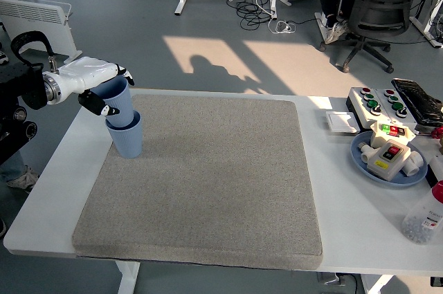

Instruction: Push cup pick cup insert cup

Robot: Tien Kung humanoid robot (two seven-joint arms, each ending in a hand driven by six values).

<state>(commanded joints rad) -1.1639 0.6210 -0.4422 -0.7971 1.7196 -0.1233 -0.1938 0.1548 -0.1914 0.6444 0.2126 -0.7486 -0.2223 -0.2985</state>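
Holding the upper cup (118, 102) at upper left of the frame, left hand (93, 78) has its fingers wrapped round the rim. Cup's long axis is tilted, mouth up and leaning left, base nested into the lower cup (127, 136), which stands upright on the grey mat (208, 183), mouth up. Two cups, both plain light blue, tapered. One hand in view.

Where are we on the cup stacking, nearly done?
Nearly. Picking looks done: the left hand grips the upper blue cup. In hand: its base sits partway inside the lower blue cup, standing at the grey mat's far-left corner. Left: seat it fully and release. The right hand is out of view.
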